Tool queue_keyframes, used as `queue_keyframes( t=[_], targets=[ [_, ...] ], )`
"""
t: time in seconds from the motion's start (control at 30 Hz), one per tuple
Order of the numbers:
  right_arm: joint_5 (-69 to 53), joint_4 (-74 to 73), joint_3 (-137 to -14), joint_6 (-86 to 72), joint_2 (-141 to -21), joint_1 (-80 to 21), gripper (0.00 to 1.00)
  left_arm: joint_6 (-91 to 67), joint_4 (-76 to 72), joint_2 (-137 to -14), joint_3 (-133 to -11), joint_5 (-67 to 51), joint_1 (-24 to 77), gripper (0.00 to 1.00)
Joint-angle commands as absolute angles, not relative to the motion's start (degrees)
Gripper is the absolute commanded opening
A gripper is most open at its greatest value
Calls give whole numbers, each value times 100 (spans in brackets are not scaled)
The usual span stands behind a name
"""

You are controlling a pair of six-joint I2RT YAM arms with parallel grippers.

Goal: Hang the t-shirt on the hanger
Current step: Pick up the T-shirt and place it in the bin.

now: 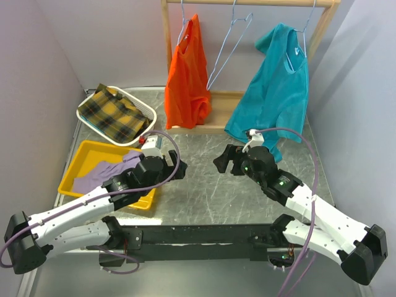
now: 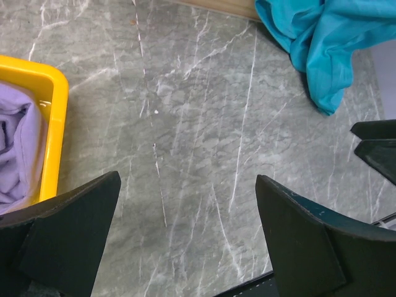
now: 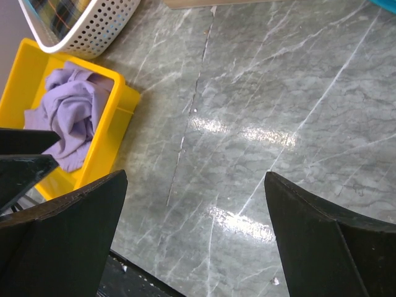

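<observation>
By the left edge of the counter, toward the near-left corner, sits a yellow tray [image 1: 70, 167], and the t-shirt [image 1: 101, 174] lies crumpled inside it, a soft lavender heap with no clear long axis and no collar or sleeve I can pick out. The left gripper [image 1: 177, 168] hangs just beside the tray's inner side, but it faces the wrong way: its fingers point out over the bare middle of the counter, so the shirt is behind it and to its left. Its jaws stand wide apart with nothing between them. The right gripper [image 1: 223, 161] is out past the middle, facing back toward the left one, also spread wide and empty, and well apart from the tray.

So the left arm is plainly the nearer one. My guess is it must swing round toward the left edge and come down into the tray before anything can be picked up.

The hanger [image 1: 230, 44] hangs bare and tilted on the wooden rail [image 1: 247, 2] along the far edge, between an orange garment [image 1: 185, 77] and a teal t-shirt [image 1: 276, 90]. It is the whole depth of the counter from the shirt, and nearer the right arm's side
</observation>
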State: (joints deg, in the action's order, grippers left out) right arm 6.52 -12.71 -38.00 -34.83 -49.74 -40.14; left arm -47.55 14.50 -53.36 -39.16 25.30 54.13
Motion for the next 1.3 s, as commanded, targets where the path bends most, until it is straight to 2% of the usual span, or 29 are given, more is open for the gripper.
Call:
queue_keyframes(
  t=[0.0,0.33,0.5,0.77,0.9,1.07,1.17,1.27],
  targets=[
    [668,-1019,-3744,-3410,-4992,-4025,100,-4921,1423,-5115,-4016,2750,5396,96],
    [606,-1002,-3700,-3375,-5106,-4034,100,-5580,2266,-5335,-4508,3005,5396,96],
    [536,-967,-3665,-3366,-5133,-4025,100,-6292,3373,-5546,-4956,3743,5362,96],
    [185,-703,-3542,-3472,-5352,-4025,100,-6785,4008,-5441,-4862,3709,4132,96],
    [18,-615,-3603,-3472,-5519,-4025,100,-6584,3473,-5458,-4396,3209,3062,97],
    [-228,-571,-3674,-3445,-5660,-4025,100,-6407,2681,-6002,-4096,2768,2514,99],
    [-272,-597,-3683,-3437,-5695,-4017,100,-6504,2427,-6266,-3929,2733,2452,94],
    [-316,-563,-3656,-3436,-5695,-4025,100,-6539,2084,-6276,-3631,2794,2452,79]
  ],
)
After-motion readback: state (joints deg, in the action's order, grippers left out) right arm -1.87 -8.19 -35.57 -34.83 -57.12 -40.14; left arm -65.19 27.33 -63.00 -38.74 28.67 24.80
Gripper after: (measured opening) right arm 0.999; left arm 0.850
